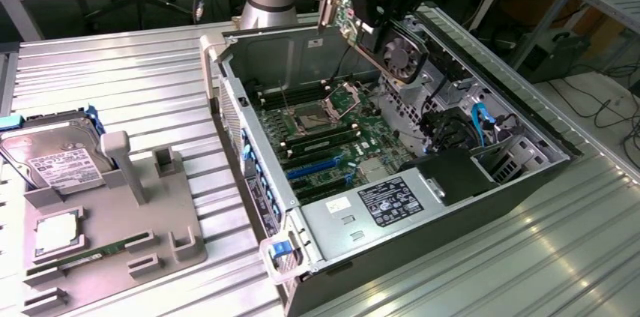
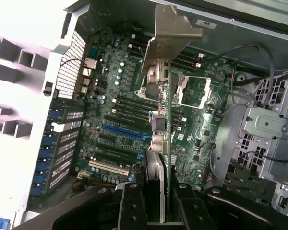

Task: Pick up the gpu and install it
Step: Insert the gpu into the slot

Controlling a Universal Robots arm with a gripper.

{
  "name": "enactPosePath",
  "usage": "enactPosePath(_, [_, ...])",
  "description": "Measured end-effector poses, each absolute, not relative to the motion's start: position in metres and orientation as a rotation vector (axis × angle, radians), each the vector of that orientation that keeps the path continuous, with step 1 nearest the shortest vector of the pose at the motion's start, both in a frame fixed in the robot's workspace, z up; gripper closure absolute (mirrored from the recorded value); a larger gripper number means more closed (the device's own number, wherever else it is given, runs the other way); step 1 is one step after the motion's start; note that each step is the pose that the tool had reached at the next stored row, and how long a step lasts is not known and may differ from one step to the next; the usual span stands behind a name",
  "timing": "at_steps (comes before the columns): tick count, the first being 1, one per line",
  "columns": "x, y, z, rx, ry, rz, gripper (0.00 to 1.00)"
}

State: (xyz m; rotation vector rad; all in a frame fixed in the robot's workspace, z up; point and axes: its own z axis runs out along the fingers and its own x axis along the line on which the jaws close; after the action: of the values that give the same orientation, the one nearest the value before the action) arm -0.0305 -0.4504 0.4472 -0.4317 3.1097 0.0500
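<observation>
Fingers [image 2: 132, 207] clamped on gpu [image 2: 159, 129] above mobo [image 2: 116, 143]; fan [image 1: 405, 53] seen from exterior view.

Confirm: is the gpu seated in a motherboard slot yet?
No, the gripper holds the gpu in the air above the open case, clear of the motherboard.

No wording can be read anywhere. The hard drive [image 1: 28, 149] carries a white label [image 1: 62, 165] with rows of dark print, too fine to make out. The power supply [image 1: 345, 221] bears a black label [image 1: 392, 203] with white print and symbols, also illegible. A small white sticker [image 2: 206, 22] sits on the case wall [image 2: 249, 26], its print unreadable. The gpu [image 1: 405, 55] shows no legible marking.
</observation>
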Motion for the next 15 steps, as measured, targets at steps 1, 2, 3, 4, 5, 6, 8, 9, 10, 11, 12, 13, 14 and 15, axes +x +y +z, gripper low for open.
enactPosePath(1, [-0.0305,-0.4504,0.4472,-0.440,3.109,0.050,0.72])
enactPosePath(2, [-0.0305,-0.4504,0.4472,-0.447,3.108,0.050,0.72])
enactPosePath(3, [-0.0305,-0.4504,0.4472,-0.454,3.107,0.050,0.72])
enactPosePath(4, [-0.0305,-0.4504,0.4472,-0.462,3.106,0.050,0.72])
enactPosePath(5, [-0.0305,-0.4504,0.4472,-0.468,3.105,0.050,0.72])
enactPosePath(6, [-0.0305,-0.4504,0.4472,-0.475,3.104,0.050,0.72])
enactPosePath(8, [-0.0305,-0.4504,0.4472,-0.494,3.101,0.050,0.72])
enactPosePath(9, [-0.0305,-0.4504,0.4472,-0.500,3.100,0.050,0.72])
enactPosePath(10, [-0.0305,-0.4504,0.4472,-0.507,3.099,0.050,0.72])
enactPosePath(11, [-0.0305,-0.4504,0.4472,-0.517,3.097,0.050,0.72])
enactPosePath(12, [-0.0305,-0.4504,0.4472,-0.524,3.096,0.050,0.72])
enactPosePath(13, [-0.0305,-0.4504,0.4472,-0.540,3.094,0.050,0.72])
enactPosePath(14, [-0.0305,-0.4504,0.4472,-0.547,3.093,0.050,0.72])
enactPosePath(15, [-0.0305,-0.4504,0.4472,-0.555,3.091,0.050,0.72])
